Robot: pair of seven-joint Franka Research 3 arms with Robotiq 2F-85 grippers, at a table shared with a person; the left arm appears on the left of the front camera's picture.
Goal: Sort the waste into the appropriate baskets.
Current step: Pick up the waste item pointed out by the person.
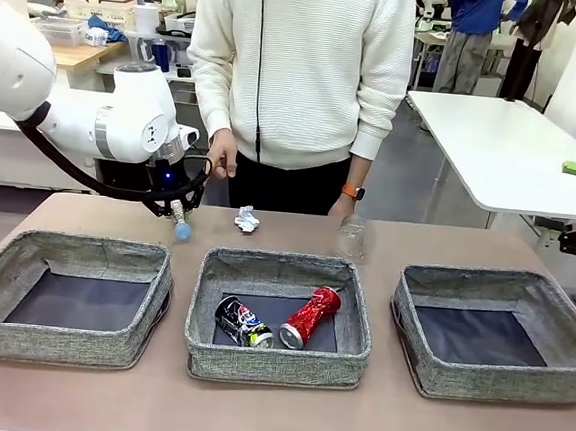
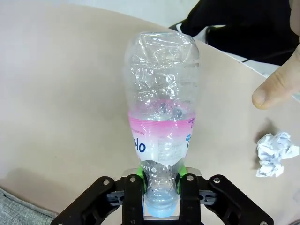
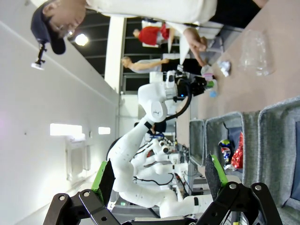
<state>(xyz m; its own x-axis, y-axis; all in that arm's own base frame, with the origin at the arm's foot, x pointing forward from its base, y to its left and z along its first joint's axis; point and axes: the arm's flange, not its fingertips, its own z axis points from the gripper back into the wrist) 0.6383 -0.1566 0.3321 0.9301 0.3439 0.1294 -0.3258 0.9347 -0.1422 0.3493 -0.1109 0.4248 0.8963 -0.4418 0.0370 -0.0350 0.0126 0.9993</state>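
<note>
At the bench (image 1: 272,424), a bottle (image 2: 161,93) is being clenched by the left hand (image 2: 161,180); the right hand (image 3: 159,176) is being held spread.

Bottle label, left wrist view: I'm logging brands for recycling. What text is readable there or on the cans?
"olo": blue letters on the label of the bottle, cut off at the curve.
Fine print on that label: too small.
Print on the dark can and red can: too blurred.

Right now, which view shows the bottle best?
Left wrist: the bottle is close and sharp, neck pinched in the left gripper. Front shows its blue cap end under the gripper; right wrist shows it tiny, far off.
</note>
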